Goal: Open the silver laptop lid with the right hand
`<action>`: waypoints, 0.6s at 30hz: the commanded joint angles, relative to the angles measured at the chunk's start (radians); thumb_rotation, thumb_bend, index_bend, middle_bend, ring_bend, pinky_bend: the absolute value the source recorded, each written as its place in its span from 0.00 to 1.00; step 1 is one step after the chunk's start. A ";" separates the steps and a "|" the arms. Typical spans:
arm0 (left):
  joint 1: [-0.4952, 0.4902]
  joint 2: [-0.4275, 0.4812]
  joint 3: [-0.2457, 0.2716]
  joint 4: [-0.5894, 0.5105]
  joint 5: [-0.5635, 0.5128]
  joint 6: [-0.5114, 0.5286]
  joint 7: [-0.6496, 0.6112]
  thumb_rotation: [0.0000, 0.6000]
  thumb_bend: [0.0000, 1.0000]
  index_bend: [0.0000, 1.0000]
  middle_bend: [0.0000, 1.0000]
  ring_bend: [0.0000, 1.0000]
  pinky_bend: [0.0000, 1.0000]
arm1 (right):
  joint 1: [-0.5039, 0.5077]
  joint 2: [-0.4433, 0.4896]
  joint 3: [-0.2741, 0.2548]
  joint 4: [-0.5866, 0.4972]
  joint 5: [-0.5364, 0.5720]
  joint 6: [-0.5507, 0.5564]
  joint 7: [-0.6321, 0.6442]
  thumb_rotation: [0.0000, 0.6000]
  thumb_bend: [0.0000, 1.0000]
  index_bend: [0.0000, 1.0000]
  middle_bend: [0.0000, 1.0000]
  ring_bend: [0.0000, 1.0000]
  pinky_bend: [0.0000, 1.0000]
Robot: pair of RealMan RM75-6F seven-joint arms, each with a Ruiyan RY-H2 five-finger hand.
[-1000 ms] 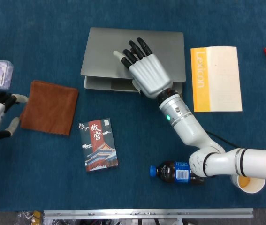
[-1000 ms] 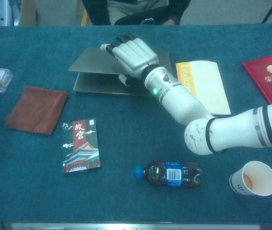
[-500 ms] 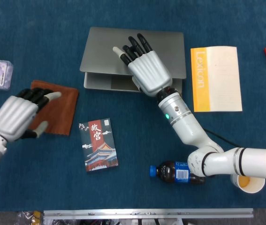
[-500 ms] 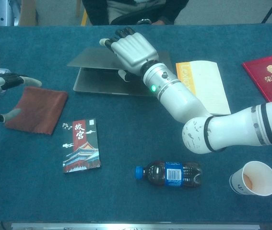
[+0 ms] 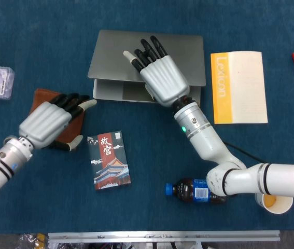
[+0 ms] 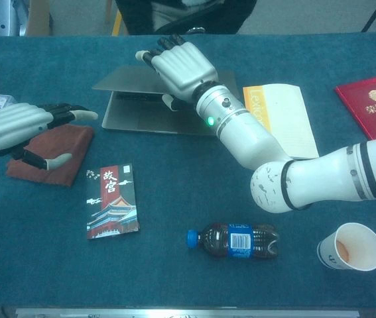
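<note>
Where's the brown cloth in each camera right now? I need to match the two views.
Head view: brown cloth at left, mostly hidden under the left hand, left of the silver laptop.
Chest view: brown cloth at left, under the left hand.
Shared landmark: the red-and-black booklet lies just right of it.

Looks like a lab or office demo bench. Table covered in blue felt-like cloth, aluminium rail along its near edge. Mixed props laid out: laptop, booklets, bottle, paper cup. Someone seated at the far side, chair legs far left.
</note>
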 commanded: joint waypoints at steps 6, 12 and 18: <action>-0.066 -0.063 -0.019 0.051 -0.059 -0.088 0.047 0.61 0.41 0.04 0.04 0.04 0.09 | 0.003 0.002 0.001 0.001 0.004 0.004 -0.003 1.00 0.36 0.12 0.19 0.00 0.03; -0.109 -0.120 -0.032 0.113 -0.117 -0.154 0.076 0.62 0.41 0.04 0.04 0.04 0.09 | 0.004 0.006 0.000 0.001 0.005 0.006 -0.003 1.00 0.36 0.12 0.19 0.00 0.03; -0.140 -0.165 -0.036 0.168 -0.174 -0.207 0.107 0.62 0.41 0.04 0.04 0.04 0.09 | 0.005 0.008 0.001 -0.002 0.006 0.006 0.004 1.00 0.36 0.12 0.19 0.00 0.03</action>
